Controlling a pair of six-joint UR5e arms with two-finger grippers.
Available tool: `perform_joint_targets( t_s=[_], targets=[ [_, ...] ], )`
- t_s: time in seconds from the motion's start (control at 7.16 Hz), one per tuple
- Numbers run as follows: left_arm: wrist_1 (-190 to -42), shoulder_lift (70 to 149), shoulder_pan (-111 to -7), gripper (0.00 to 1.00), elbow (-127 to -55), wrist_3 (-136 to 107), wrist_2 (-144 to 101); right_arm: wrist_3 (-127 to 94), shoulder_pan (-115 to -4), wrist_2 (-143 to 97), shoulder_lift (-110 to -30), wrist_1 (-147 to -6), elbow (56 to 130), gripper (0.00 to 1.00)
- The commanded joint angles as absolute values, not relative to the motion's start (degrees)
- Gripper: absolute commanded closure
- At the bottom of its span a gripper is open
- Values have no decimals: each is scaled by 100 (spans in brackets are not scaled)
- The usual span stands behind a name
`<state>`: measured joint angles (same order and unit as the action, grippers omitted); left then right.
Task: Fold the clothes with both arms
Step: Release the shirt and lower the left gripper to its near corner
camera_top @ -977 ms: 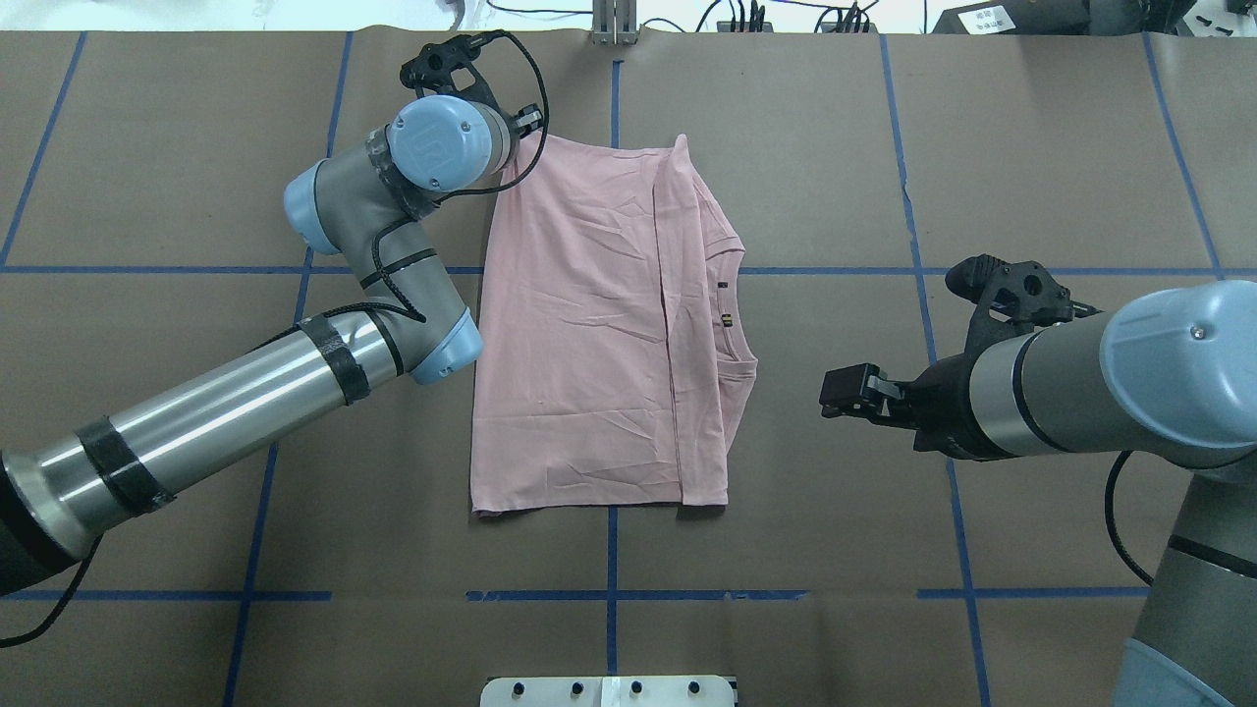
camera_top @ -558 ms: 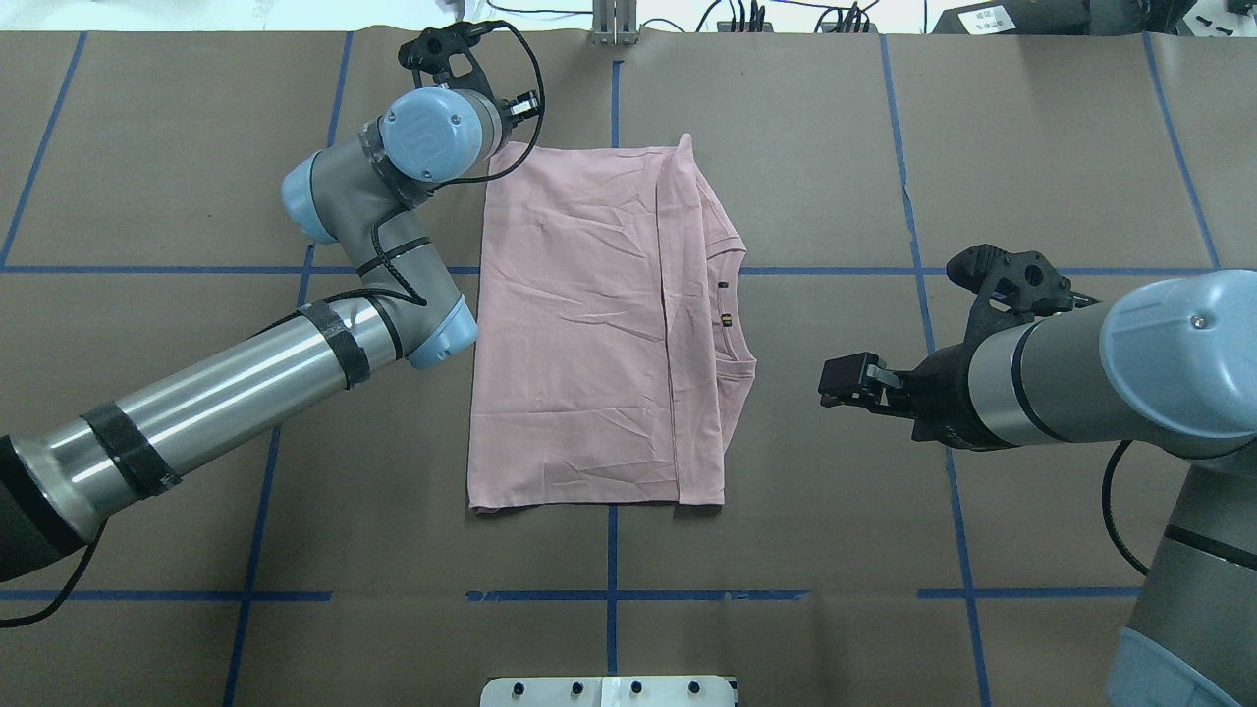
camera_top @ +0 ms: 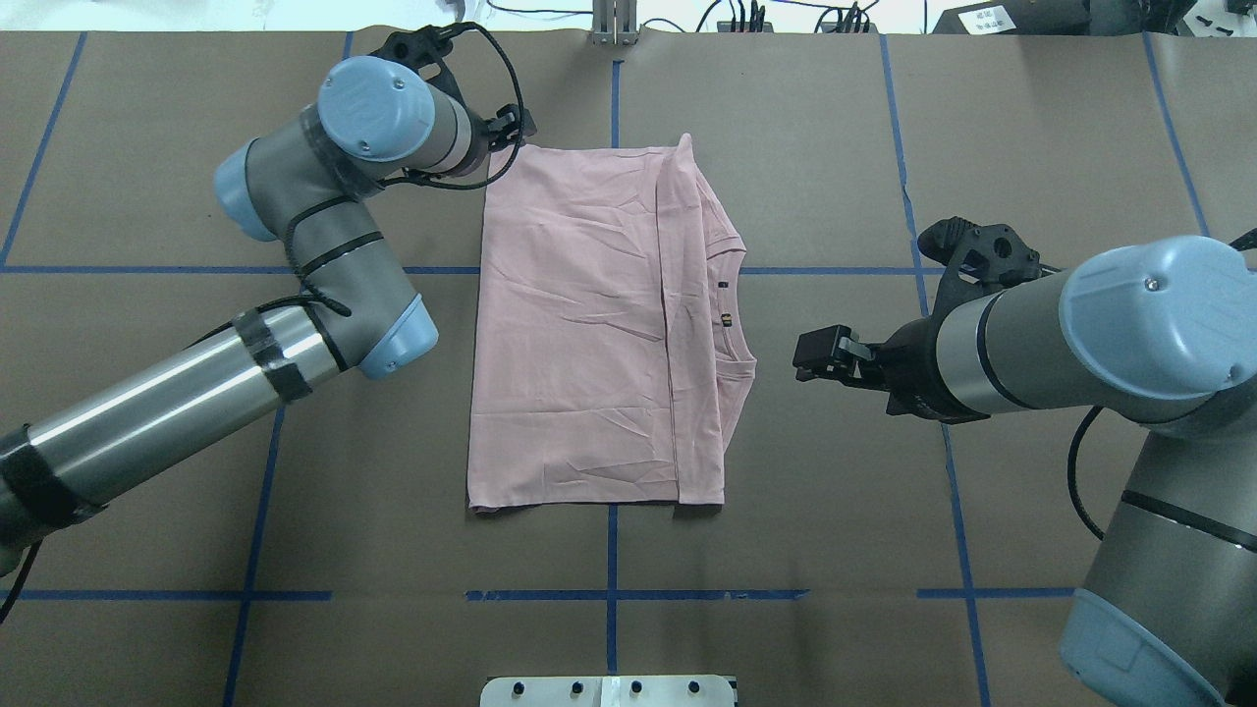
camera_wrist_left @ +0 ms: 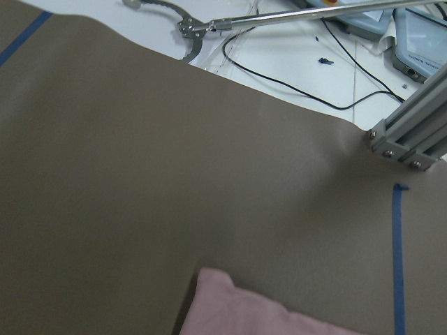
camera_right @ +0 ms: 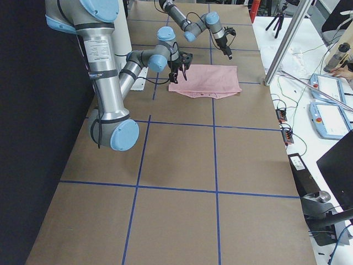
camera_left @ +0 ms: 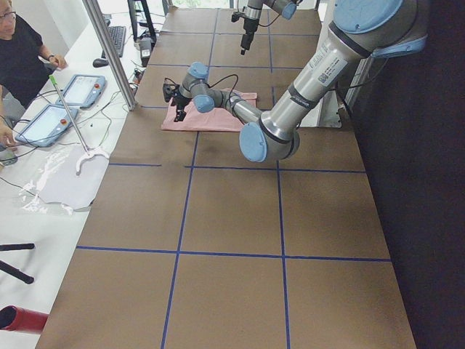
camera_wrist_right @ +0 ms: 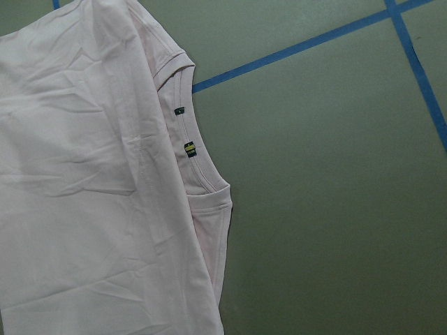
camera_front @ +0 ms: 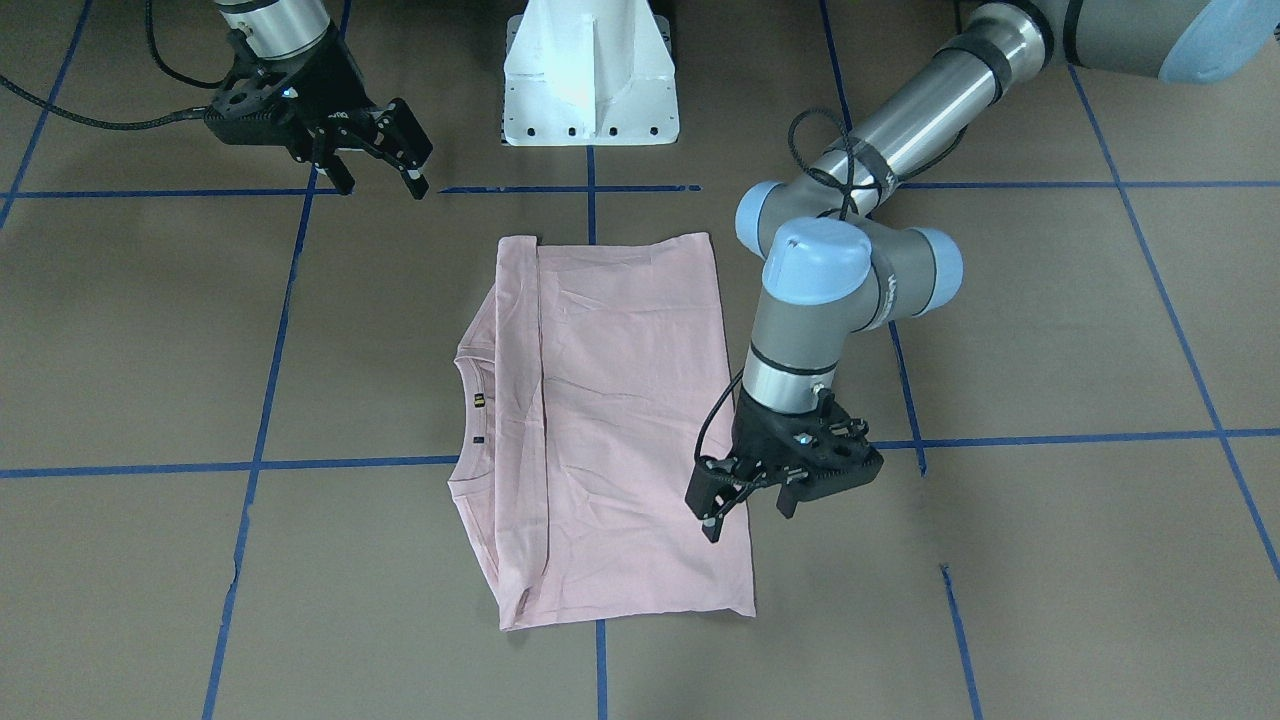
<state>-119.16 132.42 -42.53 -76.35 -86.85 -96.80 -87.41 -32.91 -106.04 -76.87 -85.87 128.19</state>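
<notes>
The clothes are one pale pink T-shirt [camera_top: 579,324], lying flat as a folded rectangle at the table's middle, plain side up. Its collar [camera_top: 732,324] with small dark tags faces my right arm. My left gripper [camera_top: 506,126] hangs open at the shirt's far left corner, holding nothing; in the front-facing view the left gripper [camera_front: 748,515] sits over that edge of the shirt [camera_front: 620,420]. My right gripper [camera_top: 810,358] is open and apart from the collar side, also seen open as the right gripper [camera_front: 380,170]. The wrist views show the shirt [camera_wrist_right: 91,174] and its corner [camera_wrist_left: 265,314].
Brown table covering with blue tape lines [camera_top: 611,595]. The white pedestal base [camera_front: 590,80] stands at the robot's side. An aluminium post [camera_top: 614,25] and cables line the far edge. A person [camera_left: 18,51] sits at a side desk with tablets.
My left gripper has opened, letting go of the shirt's far corner. The right gripper has edged closer to the collar side.
</notes>
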Motion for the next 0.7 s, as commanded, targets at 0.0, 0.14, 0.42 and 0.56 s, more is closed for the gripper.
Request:
perform_joint_targets(
  t_s=[0.0, 0.14, 0.42, 0.56],
  targets=[
    [-10615, 12238, -3757, 0, -9642, -9724, -10046, -8264, -3392, -10775, -7664, -8596, 12797, 0],
    [-9617, 12017, -3274, 0, -10346, -10269, -10020, -8201, -3393, -10836, -7664, -8596, 12806, 0],
    [-8632, 11962, -2229, 0, -10758, -11516, -9644, -8200, -3384, -10855, -7655, -8587, 12806, 0],
    [-8640, 11805, -1771, 0, -10749, -12079, -9624, -8200, -3384, -10820, -7655, -8587, 12806, 0]
  ],
)
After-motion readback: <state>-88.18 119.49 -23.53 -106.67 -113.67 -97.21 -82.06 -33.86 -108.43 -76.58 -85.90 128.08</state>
